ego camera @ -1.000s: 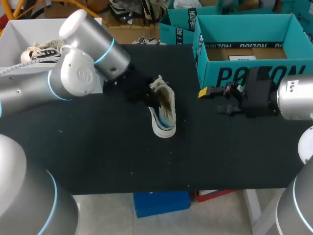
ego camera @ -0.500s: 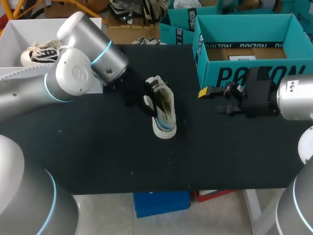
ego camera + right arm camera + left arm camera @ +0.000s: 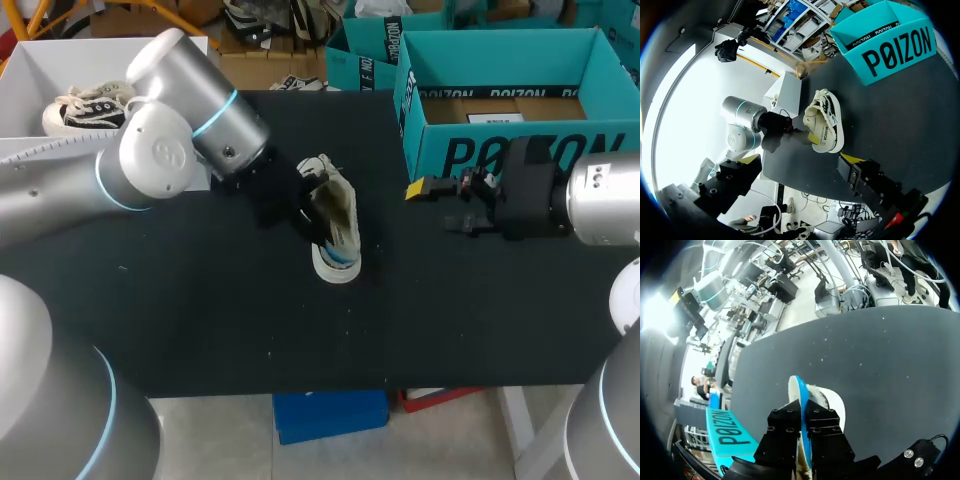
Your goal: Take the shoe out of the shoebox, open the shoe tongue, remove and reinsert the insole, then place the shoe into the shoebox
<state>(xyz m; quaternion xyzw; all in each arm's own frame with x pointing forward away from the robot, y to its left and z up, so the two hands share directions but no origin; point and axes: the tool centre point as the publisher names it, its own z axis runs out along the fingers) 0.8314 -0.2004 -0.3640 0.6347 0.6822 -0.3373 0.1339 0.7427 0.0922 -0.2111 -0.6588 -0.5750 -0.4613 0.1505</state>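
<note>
My left gripper point(image 3: 802, 422) is pinched shut on the insole of the white shoe point(image 3: 338, 225), which lies mid-table with its long way running far to near, heel toward me, while my right gripper point(image 3: 418, 190) hangs open and empty, farther off by the teal shoebox point(image 3: 500, 152).

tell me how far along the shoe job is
Done: the shoe is out of the shoebox, on the table. In hand: the left end effector is clamped on the insole at the shoe's opening; the right end effector hangs open beside the shoebox. Whether the insole has come out yet I cannot tell. Left: putting the shoe back.
</note>
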